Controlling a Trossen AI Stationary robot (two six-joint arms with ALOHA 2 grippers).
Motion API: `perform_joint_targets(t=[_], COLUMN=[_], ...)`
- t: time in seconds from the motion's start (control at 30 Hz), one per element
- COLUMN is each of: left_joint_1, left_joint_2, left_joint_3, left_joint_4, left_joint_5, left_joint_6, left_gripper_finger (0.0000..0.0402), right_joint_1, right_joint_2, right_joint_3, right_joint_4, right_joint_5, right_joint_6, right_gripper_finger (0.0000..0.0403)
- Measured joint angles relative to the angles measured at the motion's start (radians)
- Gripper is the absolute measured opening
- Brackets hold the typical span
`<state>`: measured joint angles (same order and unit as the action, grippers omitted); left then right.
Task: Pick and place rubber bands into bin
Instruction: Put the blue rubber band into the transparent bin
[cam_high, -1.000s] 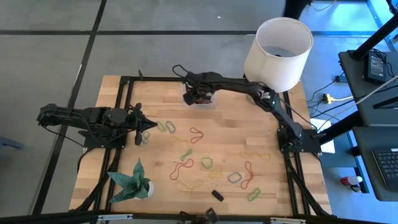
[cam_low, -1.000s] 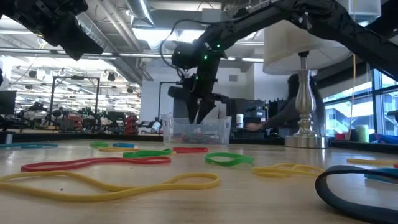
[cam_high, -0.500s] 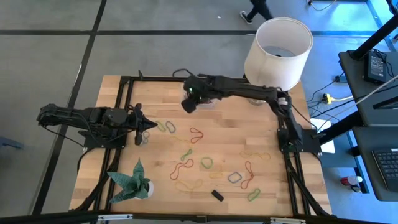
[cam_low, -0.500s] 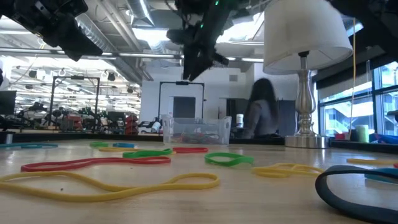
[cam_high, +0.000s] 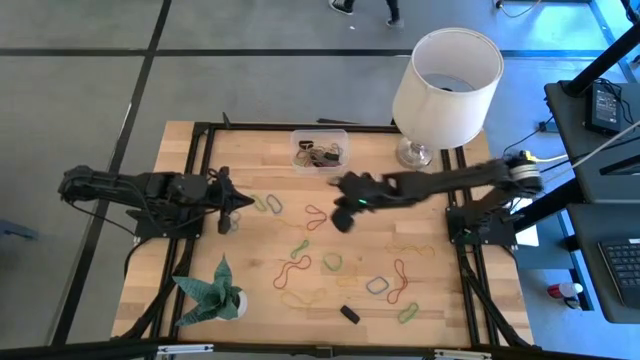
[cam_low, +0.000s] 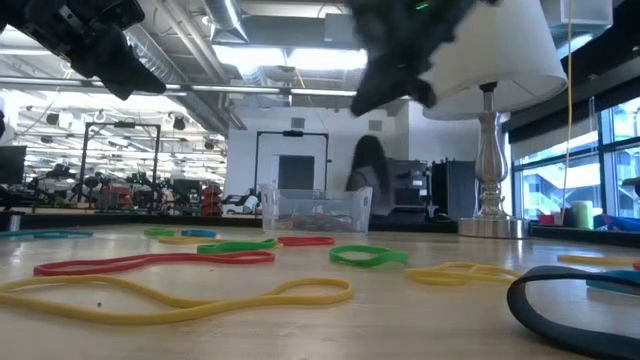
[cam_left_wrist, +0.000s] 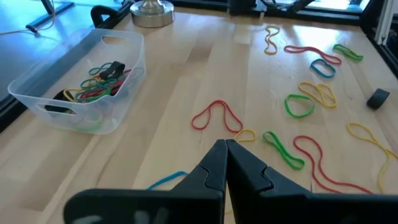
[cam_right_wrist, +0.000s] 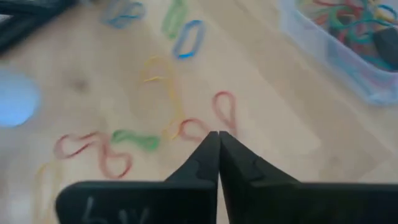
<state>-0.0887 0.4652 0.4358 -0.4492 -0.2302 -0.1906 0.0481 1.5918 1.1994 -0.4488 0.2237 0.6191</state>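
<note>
High view: the right gripper (cam_high: 343, 214) is being held above loose rubber bands (cam_high: 318, 215); the bin (cam_high: 320, 150) is positioned at the table's far edge. Right wrist view: its fingers (cam_right_wrist: 208, 155) are starting to open, empty. Left wrist view: the left gripper (cam_left_wrist: 225, 163) is being kept closed, empty.
</note>
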Motion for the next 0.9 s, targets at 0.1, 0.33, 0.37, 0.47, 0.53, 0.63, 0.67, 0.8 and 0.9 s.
perform_joint_targets(t=[0.1, 0.33, 0.37, 0.47, 0.53, 0.63, 0.67, 0.8, 0.9], left_joint_1=[0.0, 0.0, 0.0, 0.0, 0.0, 0.0, 0.0, 0.0, 0.0], left_joint_2=[0.05, 0.249, 0.278, 0.363, 0.412, 0.474, 0.493, 0.555, 0.592], left_joint_3=[0.024, 0.107, 0.121, 0.163, 0.189, 0.224, 0.235, 0.277, 0.297], left_joint_4=[0.001, -0.006, -0.007, -0.006, -0.01, -0.008, -0.009, -0.01, -0.013], left_joint_5=[-0.001, -0.004, -0.008, -0.036, -0.046, -0.058, -0.06, -0.066, -0.075], left_joint_6=[-0.02, -0.046, -0.061, -0.113, -0.137, -0.165, -0.172, -0.194, -0.218], left_gripper_finger=[0.0002, 0.0002, 0.0002, 0.0002, 0.0003, 0.0003, 0.0003, 0.0003, 0.0003], right_joint_1=[0.038, 0.075, 0.074, 0.073, 0.074, 0.072, 0.072, 0.045, 0.013], right_joint_2=[-0.14, -0.414, -0.444, -0.525, -0.565, -0.609, -0.622, -0.658, -0.67], right_joint_3=[-0.164, -0.43, -0.458, -0.521, -0.547, -0.581, -0.591, -0.627, -0.652], right_joint_4=[0.108, 0.11, 0.105, 0.102, 0.099, 0.09, 0.085, 0.087, 0.093], right_joint_5=[-0.001, -0.001, 0.0, 0.003, 0.003, 0.001, -0.002, -0.101, -0.161], right_joint_6=[-0.02, -0.027, -0.03, -0.04, -0.037, -0.096, -0.127, -0.232, -0.292], right_gripper_finger=[0.0019, 0.0017, 0.0014, 0.0009, 0.0006, 0.0003, 0.0003, 0.0002, 0.0001])
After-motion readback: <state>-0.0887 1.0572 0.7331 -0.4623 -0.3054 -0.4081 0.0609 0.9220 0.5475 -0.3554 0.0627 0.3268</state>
